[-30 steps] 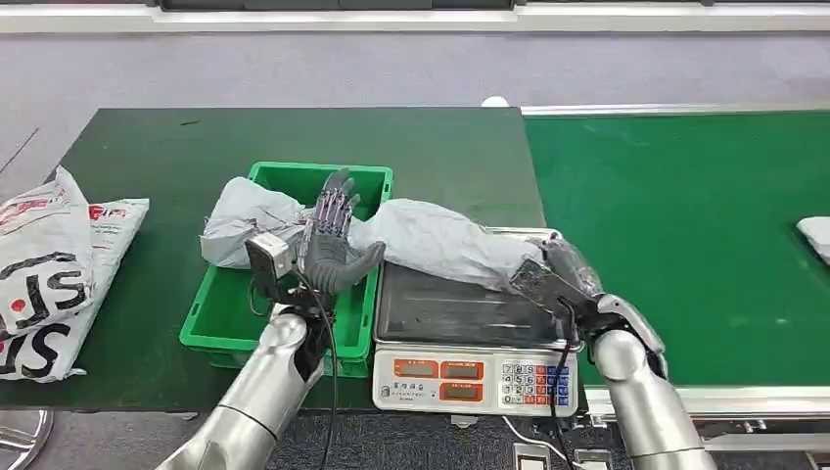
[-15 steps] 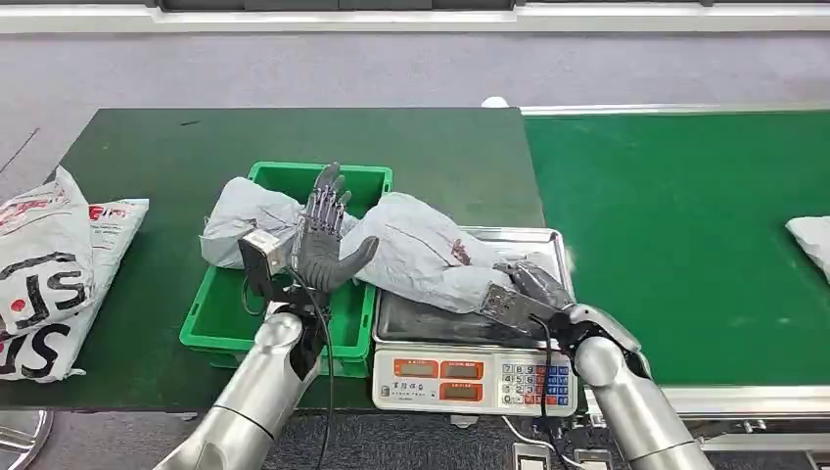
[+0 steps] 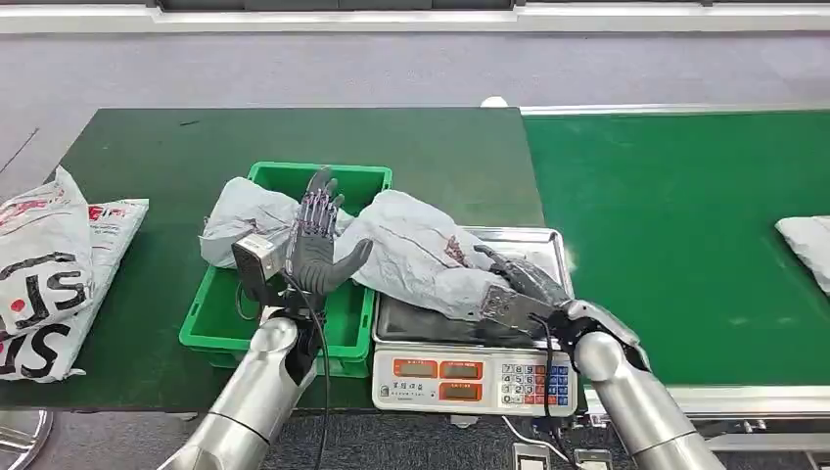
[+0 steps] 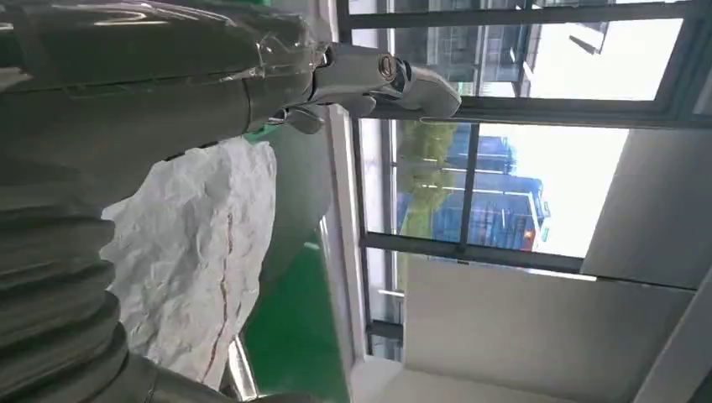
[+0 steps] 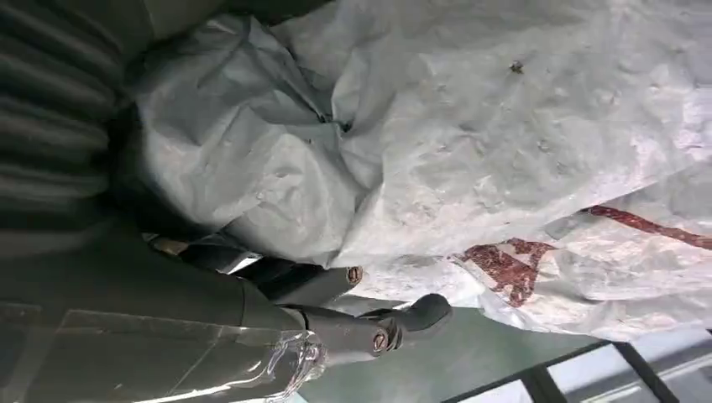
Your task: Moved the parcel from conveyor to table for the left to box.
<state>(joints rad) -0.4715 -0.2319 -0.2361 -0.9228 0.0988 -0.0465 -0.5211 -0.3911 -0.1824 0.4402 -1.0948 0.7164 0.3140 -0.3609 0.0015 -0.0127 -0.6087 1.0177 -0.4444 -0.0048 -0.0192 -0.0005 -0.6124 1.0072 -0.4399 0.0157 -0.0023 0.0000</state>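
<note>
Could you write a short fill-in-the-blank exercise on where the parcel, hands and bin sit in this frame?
1. The right hand grips the grey parcel above the steel pan of the ____.
2. The left hand is raised with fingers spread over the ____ bin.
3. Another grey parcel lies on the ____.

Missing words: scale; green; conveyor

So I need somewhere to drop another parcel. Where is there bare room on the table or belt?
Free: the dark green table behind the green bin, and the conveyor belt between the scale and the grey parcel at its right edge. Crowded: bin and scale, under the grey parcel with the left hand and right hand; printed bags fill the table's left edge.
</note>
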